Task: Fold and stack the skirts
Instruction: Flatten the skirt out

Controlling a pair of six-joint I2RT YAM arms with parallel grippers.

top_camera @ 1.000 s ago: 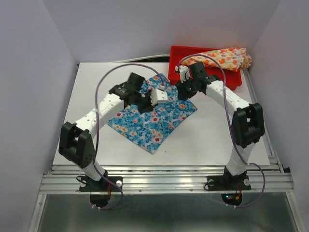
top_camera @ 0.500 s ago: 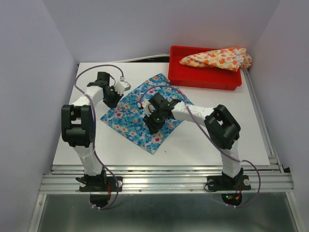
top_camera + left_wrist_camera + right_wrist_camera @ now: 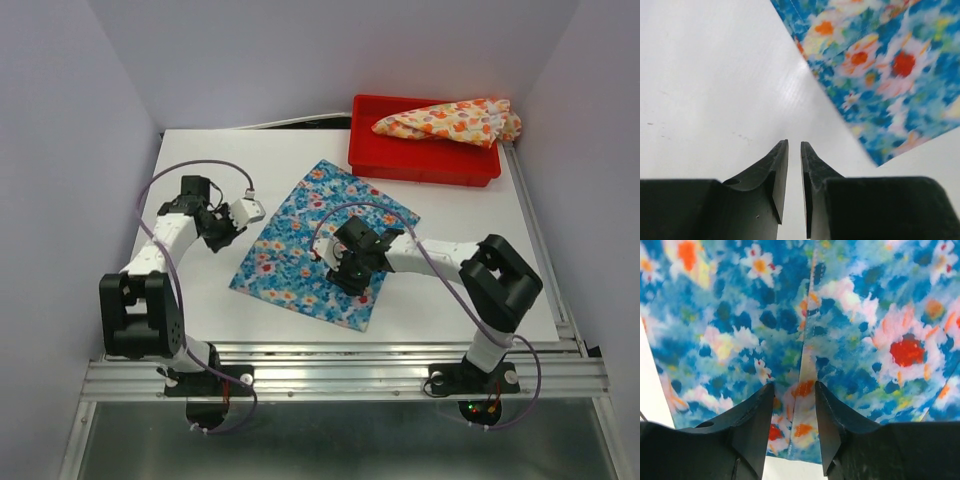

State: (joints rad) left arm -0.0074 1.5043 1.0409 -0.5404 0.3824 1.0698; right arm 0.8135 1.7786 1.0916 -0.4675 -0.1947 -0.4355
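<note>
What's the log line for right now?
blue skirt: flat on table | cream skirt: in tray | left pincer: nearly shut, empty, beside blue skirt | right pincer: open, over blue skirt

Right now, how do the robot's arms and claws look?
The left arm and right arm have white links with bulky black joints. A thin purple cable loops along each. The left claw and right claw each have two black, curved, pointed fingers.
</note>
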